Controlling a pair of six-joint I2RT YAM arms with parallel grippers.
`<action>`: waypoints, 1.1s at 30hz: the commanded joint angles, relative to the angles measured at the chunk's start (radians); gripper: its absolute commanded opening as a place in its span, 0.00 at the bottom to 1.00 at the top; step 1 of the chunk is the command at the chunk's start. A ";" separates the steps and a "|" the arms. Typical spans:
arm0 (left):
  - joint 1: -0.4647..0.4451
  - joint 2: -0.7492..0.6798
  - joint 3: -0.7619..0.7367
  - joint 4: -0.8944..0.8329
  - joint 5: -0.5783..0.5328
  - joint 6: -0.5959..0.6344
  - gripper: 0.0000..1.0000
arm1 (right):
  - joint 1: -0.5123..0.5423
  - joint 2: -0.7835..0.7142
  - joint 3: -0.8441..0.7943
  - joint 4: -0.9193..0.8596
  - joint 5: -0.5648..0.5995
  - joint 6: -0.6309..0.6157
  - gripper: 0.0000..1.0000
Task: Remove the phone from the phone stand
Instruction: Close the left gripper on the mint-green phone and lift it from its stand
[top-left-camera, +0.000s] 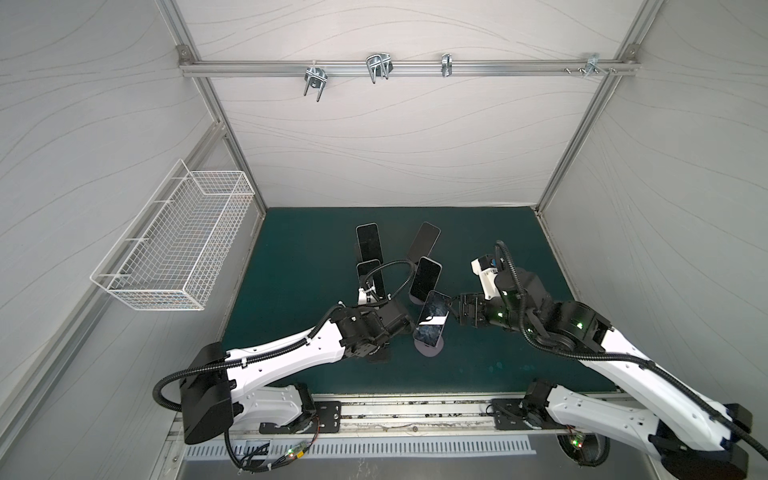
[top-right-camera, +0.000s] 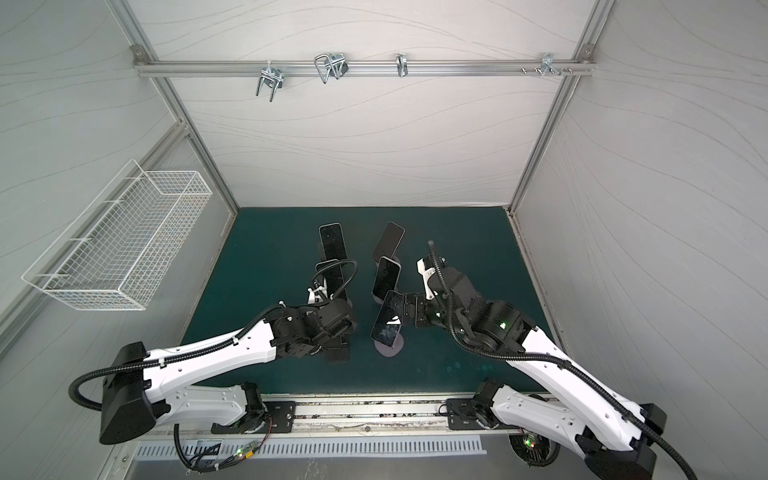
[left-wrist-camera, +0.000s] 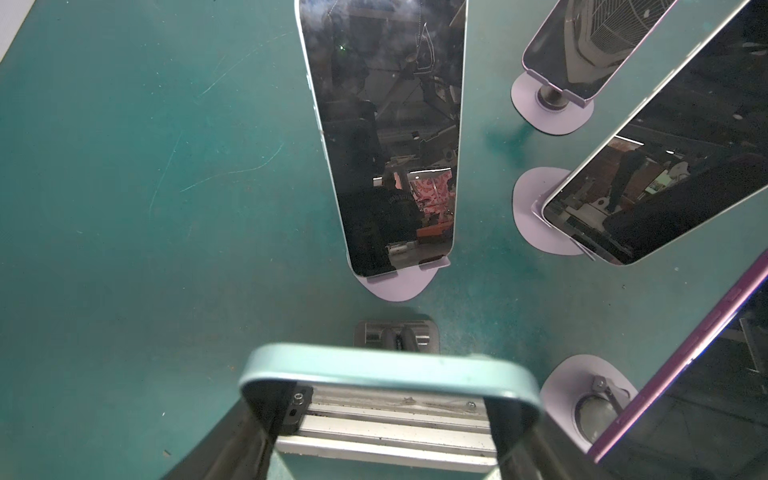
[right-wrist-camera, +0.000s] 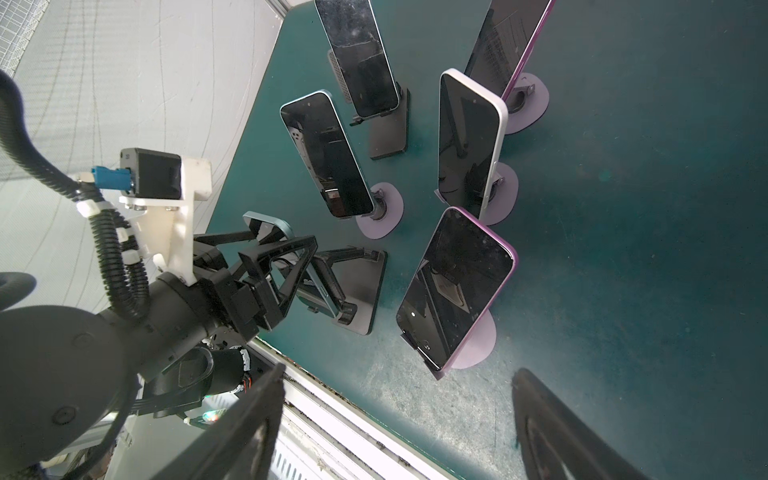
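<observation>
Left claw (left-wrist-camera: 384, 405) pinched the top edge of the teal phone (left-wrist-camera: 386, 365) (lower middle of the left wrist view), which leaned in its black stand (right-wrist-camera: 365, 286) on the bench (top-left-camera: 291, 257). Right claw (right-wrist-camera: 399, 374) gaped empty near the purple phone (right-wrist-camera: 453, 286).

Overhead stereo pair, wrist views near phones (left-wrist-camera: 382, 137)

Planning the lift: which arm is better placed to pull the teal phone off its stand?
Left. The left gripper has jaws on the teal phone; the right gripper hangs open by the purple phone.
</observation>
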 joint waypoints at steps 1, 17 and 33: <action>0.006 -0.028 0.045 -0.002 -0.031 0.011 0.66 | -0.003 -0.005 0.015 -0.011 0.013 0.000 0.86; 0.006 -0.096 0.055 -0.028 -0.023 0.045 0.62 | -0.002 0.026 0.055 -0.020 -0.021 -0.023 0.84; 0.006 -0.176 0.084 -0.123 -0.020 0.082 0.61 | 0.007 0.067 0.092 0.019 -0.018 -0.075 0.81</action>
